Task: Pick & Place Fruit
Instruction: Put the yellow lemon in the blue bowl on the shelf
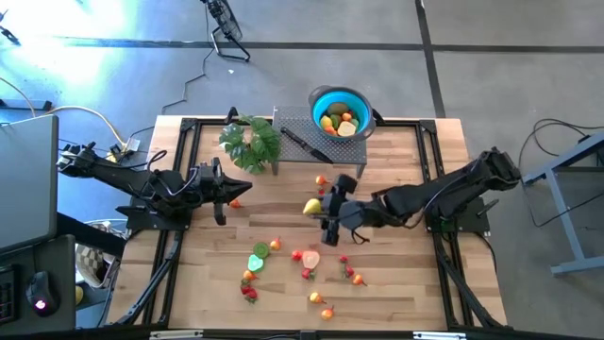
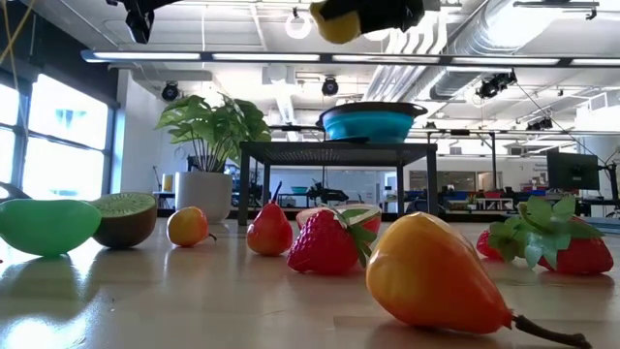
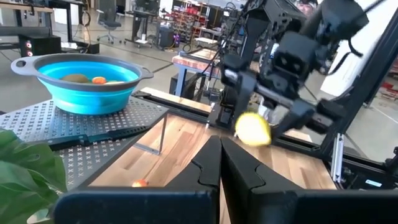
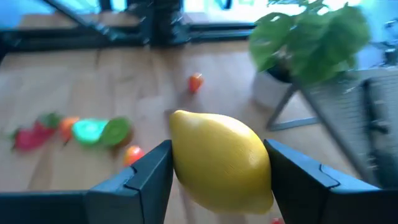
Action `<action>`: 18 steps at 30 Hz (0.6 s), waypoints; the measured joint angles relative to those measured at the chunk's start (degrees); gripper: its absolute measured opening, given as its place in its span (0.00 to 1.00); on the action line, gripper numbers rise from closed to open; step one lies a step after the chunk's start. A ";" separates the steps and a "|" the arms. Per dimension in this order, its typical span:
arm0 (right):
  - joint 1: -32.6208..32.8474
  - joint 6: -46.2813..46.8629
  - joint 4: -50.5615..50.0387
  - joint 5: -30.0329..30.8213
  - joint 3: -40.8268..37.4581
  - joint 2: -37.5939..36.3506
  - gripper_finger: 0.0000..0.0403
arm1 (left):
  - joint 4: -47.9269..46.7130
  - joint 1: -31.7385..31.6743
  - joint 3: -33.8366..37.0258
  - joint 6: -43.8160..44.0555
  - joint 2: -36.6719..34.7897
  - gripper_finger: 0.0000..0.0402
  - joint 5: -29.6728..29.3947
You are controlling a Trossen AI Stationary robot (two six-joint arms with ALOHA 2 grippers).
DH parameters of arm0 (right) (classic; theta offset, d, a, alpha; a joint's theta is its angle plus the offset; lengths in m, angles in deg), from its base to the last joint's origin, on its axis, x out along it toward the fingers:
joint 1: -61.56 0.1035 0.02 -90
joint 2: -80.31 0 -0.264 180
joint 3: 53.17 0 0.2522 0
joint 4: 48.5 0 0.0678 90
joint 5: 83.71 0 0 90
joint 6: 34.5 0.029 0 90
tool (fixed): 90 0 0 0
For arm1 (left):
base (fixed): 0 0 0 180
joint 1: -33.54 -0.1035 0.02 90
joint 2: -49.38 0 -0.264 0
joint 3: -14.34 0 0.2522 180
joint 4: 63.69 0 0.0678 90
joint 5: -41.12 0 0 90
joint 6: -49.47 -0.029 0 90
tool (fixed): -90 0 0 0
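Note:
A yellow lemon [image 4: 221,162] hangs high above the table's middle, and my right gripper [image 4: 217,171] is shut on it; the low view shows the lemon [image 2: 339,19] well above the table. The blue bowl [image 1: 340,111] stands on a perforated metal stand [image 1: 316,149] at the far edge and holds several fruits. More fruits lie on the near half of the table: a lime half [image 1: 257,262], strawberries [image 1: 249,293] and an orange pear-shaped piece [image 2: 436,276]. My left gripper [image 1: 238,195] waits shut over the table's left part, pointing right. My right gripper pinches the lemon's two opposite sides [image 4: 180,165] between its two fingers [image 4: 146,177]. It comes from the table's right side, slanting a little downward. The lemon is lifted clear of the table, with one pointed end [image 4: 177,115] sticking out past the fingers.
A potted leafy plant [image 1: 251,142] stands left of the stand, and a black-handled knife [image 1: 304,144] lies on the stand. A small orange fruit [image 1: 322,179] lies near the stand's front. Black frame rails [image 1: 184,151] run along the table's left and right sides.

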 joint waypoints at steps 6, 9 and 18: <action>-2.44 -0.02 0.08 5.95 2.00 -0.76 0.55 | -0.19 0.00 0.00 0.00 0.00 0.00 0.00; -3.59 -0.03 0.12 8.48 3.33 -0.77 0.55 | -0.83 0.00 0.00 0.00 0.00 0.00 0.00; -10.00 -2.22 1.16 11.40 4.70 -0.77 0.55 | -1.84 0.00 0.00 -0.46 0.00 0.00 -0.02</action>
